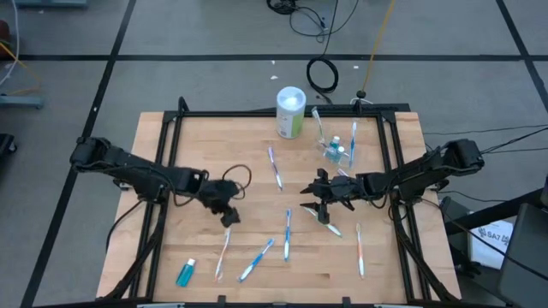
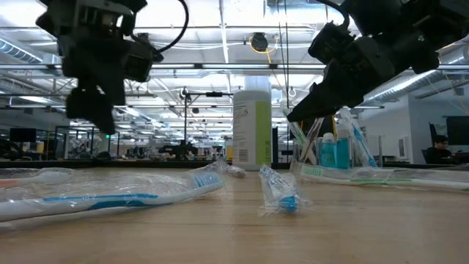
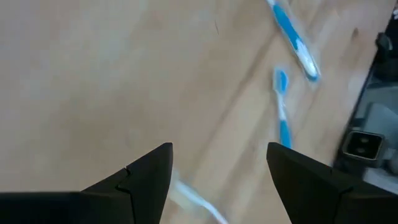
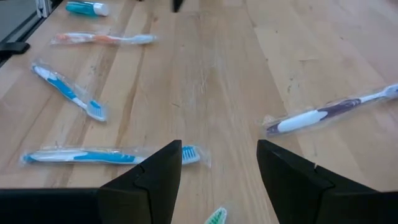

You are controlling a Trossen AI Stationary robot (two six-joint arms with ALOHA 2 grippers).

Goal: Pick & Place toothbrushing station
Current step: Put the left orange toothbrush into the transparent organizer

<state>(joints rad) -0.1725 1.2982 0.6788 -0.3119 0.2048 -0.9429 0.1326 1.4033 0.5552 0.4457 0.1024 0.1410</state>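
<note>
A clear plastic cup point(image 1: 336, 152) stands at the far right of the table with toothbrushes and a teal tube in it; it also shows in the low view point(image 2: 330, 150). Wrapped toothbrushes lie flat on the wood: a purple-white one point(image 1: 275, 167), two blue ones point(image 1: 288, 233) point(image 1: 256, 260), an orange-white one point(image 1: 223, 252) and an orange one point(image 1: 359, 250). A teal tube point(image 1: 186, 272) lies near the front left. My left gripper point(image 1: 228, 220) is open above the orange-white brush's far end point(image 3: 193, 199). My right gripper point(image 1: 308, 198) is open above the table's middle, with a green brush tip point(image 4: 216, 216) below it.
A tall white and green bottle point(image 1: 290, 111) stands at the far edge, left of the cup. A black frame point(image 1: 257, 114) runs round the table top. In the right wrist view, two blue brushes point(image 4: 81, 155) point(image 4: 68, 90) and the purple-white one point(image 4: 329, 113) lie ahead.
</note>
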